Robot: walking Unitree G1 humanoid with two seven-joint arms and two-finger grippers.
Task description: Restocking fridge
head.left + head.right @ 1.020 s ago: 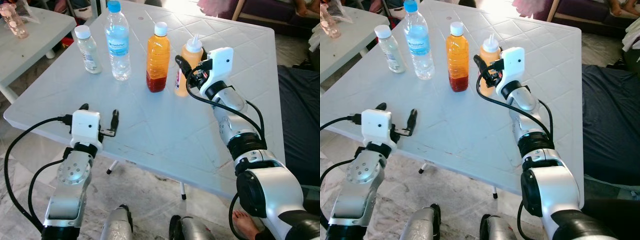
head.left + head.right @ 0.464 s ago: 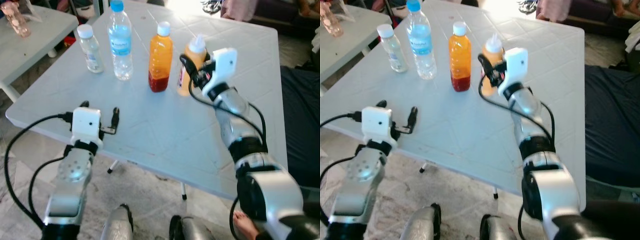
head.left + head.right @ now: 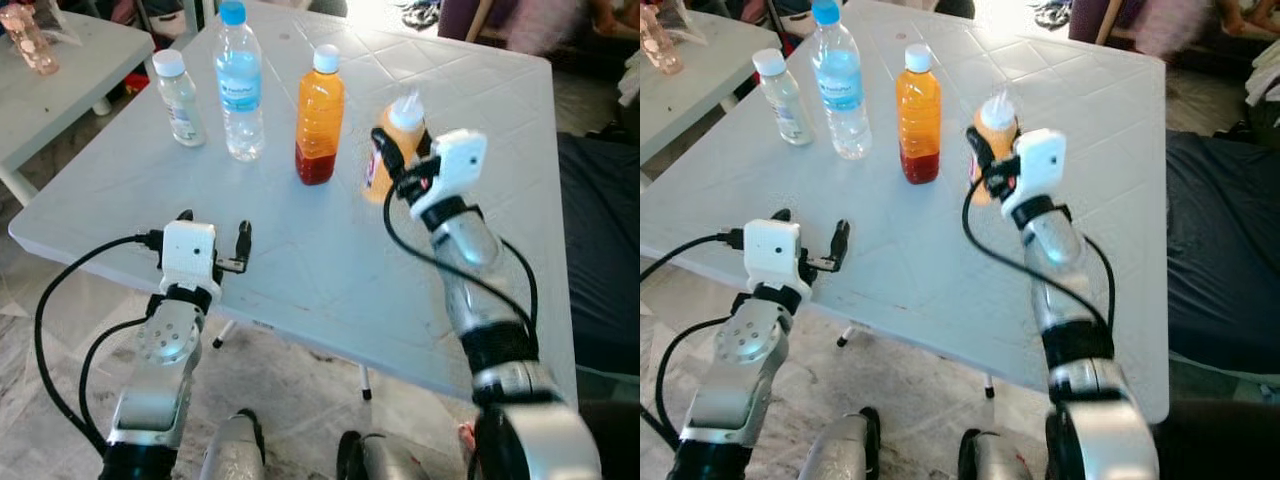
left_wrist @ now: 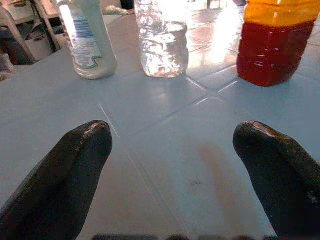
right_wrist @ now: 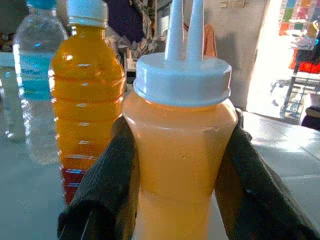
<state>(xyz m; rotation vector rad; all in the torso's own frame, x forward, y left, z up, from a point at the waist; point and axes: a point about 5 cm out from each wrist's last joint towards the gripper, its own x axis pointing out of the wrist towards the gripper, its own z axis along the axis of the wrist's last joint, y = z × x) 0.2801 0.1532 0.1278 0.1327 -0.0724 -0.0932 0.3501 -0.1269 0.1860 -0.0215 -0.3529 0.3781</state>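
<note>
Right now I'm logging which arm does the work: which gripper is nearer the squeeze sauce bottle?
Right. The right gripper has its fingers clamped on both sides of the squeeze sauce bottle. The left gripper sits open at the table's near edge, well apart from it.

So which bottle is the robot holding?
The orange squeeze bottle with the white twin-nozzle cap, gripped between the right gripper's fingers. The other three bottles stand untouched on the table.

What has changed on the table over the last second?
The right tool, clamped on the sauce bottle, has carried it away from the orange bottle, toward the robot's right. The sauce bottle now looks tilted. The left tool has stayed open over the near table edge. The other three bottles have not moved.
</note>
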